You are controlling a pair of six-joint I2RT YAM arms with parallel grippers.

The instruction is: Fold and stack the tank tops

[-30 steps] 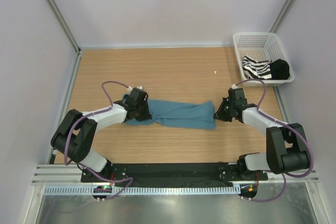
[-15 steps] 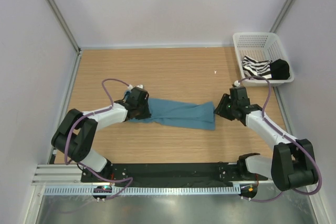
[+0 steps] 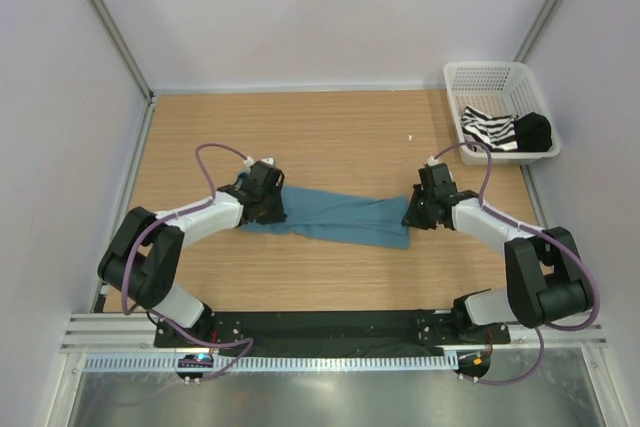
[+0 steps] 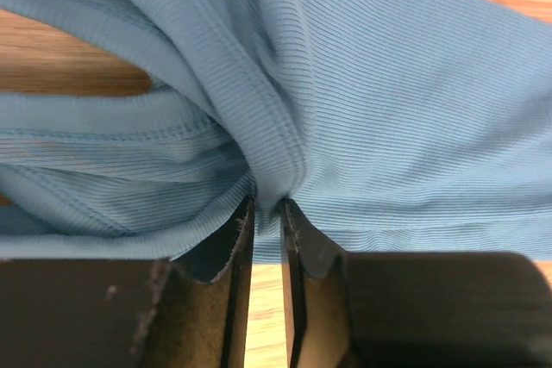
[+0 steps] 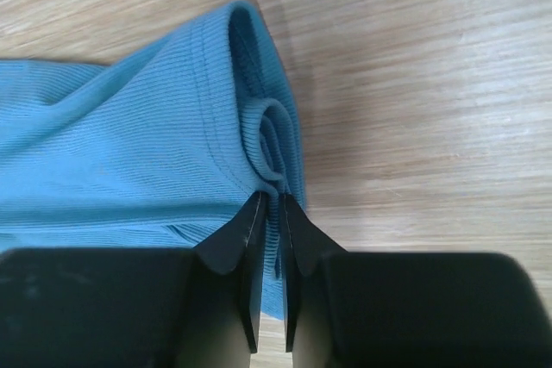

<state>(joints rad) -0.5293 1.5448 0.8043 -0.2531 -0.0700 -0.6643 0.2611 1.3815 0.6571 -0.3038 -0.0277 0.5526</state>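
Plainly, the ribbed teal tank top point(image 3: 340, 217) lies stretched, ends pinched in the left claw point(image 4: 266, 202) and right claw point(image 5: 270, 197).

Teal-blue tank top point(image 3: 340, 217) stretched lengthwise on the table point(image 3: 330, 137); striped tank top point(image 3: 487, 130) crumpled in the basket point(image 3: 480, 77).

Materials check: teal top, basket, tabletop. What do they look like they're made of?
teal tank top: fine ribbed knit, matte, with stitched hems; fibre can't be told.
basket: white, looks like moulded plastic, with open mesh walls.
tabletop: wood grain, smooth and matte; could be laminate rather than solid wood.
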